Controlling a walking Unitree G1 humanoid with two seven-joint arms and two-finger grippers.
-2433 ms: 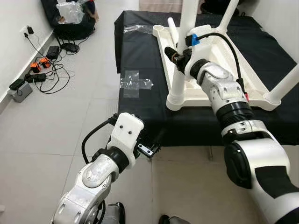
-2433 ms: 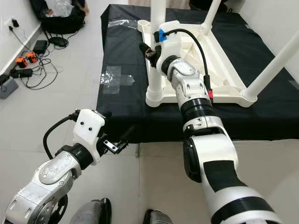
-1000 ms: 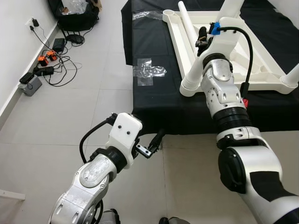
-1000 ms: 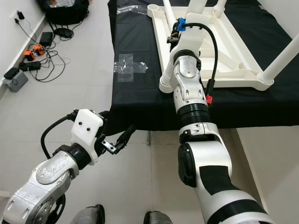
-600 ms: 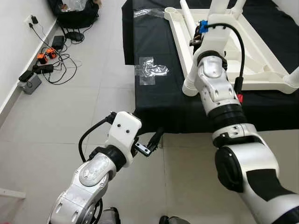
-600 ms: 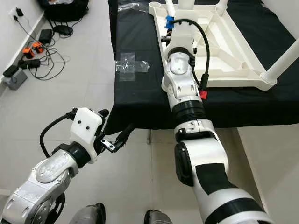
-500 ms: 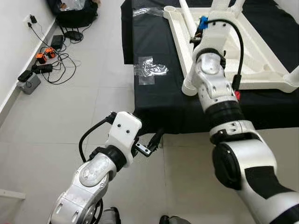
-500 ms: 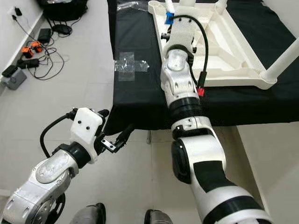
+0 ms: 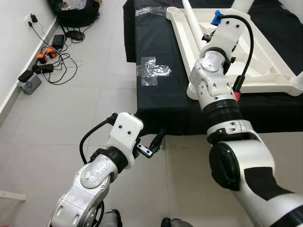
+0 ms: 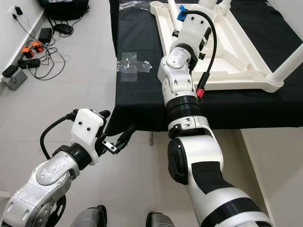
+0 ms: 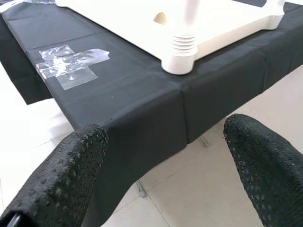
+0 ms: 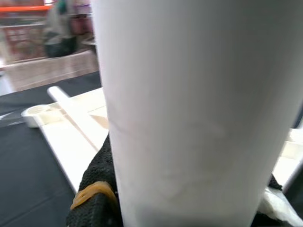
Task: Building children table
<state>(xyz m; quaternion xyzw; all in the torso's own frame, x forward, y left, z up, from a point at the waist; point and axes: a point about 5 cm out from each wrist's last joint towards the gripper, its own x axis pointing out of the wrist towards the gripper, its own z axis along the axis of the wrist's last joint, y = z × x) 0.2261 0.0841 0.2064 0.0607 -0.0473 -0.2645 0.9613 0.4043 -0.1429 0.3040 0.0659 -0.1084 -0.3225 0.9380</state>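
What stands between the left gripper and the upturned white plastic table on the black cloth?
Nothing visible: only bare black cloth lies between the open left gripper and the upturned white plastic table.

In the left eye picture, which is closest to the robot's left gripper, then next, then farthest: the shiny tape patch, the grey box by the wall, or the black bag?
From the left gripper:
1. Tape patch, ahead on the black cloth.
2. Grey box, far to the left by the wall.
3. Black bag, far ahead on the floor, left of the cloth.
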